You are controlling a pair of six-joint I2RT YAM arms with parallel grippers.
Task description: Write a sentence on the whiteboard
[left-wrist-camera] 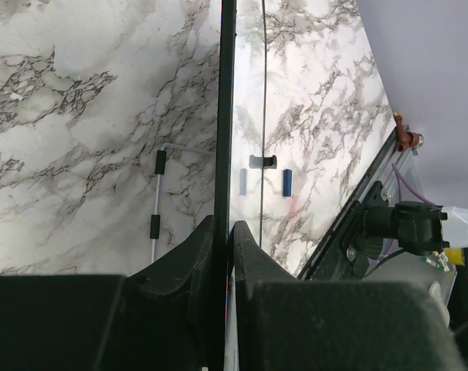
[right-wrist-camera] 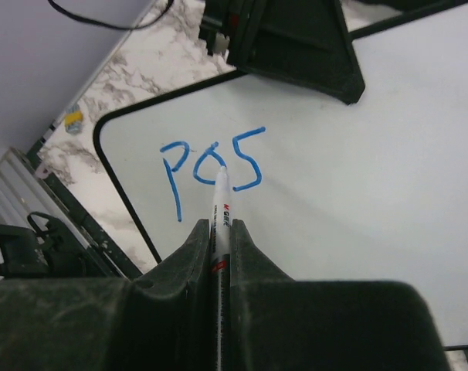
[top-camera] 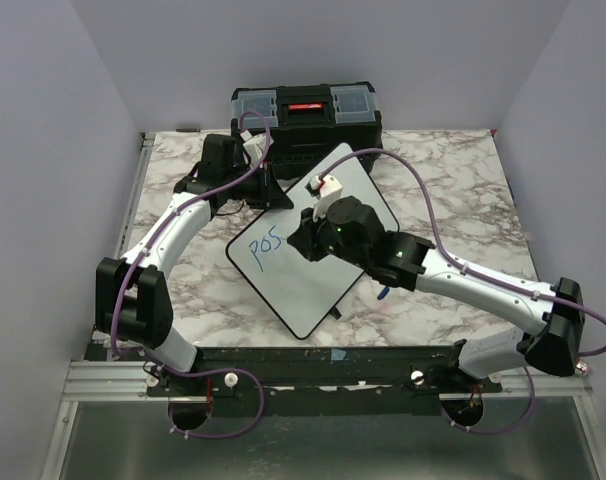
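Marker (right-wrist-camera: 221, 193) is being gripped, lower centre, by right gripper (right-wrist-camera: 221, 228) — seemingly stiff, slick whiteboard (right-wrist-camera: 357, 178) is being pinched edgewise by left gripper (left-wrist-camera: 225, 230).

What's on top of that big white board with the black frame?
Blue handwritten letters "POS", with the white marker pen's tip by the S, held in the right tool. The patch of glossy white board directly beneath that tool is covered, so unseen.
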